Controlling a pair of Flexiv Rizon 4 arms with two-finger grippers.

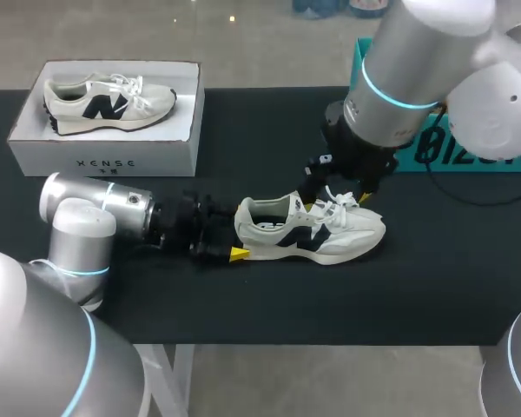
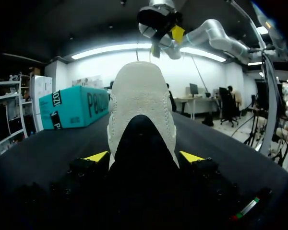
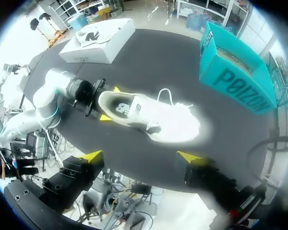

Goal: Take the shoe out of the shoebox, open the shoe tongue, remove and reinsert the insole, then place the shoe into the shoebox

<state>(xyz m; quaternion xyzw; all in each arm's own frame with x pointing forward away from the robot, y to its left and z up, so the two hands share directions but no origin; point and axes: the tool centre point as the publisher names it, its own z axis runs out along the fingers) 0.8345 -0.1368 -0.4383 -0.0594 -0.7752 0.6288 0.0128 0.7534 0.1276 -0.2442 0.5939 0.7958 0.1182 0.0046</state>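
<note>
Shoe (image 1: pixel 313 230) lies on worktop (image 1: pixel 434 278), long axis left-right, heel toward left claw (image 2: pixel 144 156), which clamps heel (likely steadying); right claw (image 1: pixel 340 198), fingers apart, hangs over tongue, nearer for opening.

Head view: light fell evenly from above, with a thin soft shadow under the shoe (image 1: pixel 317 230) on the dark table (image 1: pixel 243 304). Right wrist view: glare washed the shoe's (image 3: pixel 149 115) toe end to plain white. Left wrist view: the shoe (image 2: pixel 139 96) stood backlit, its lower heel in deep shadow.
</note>
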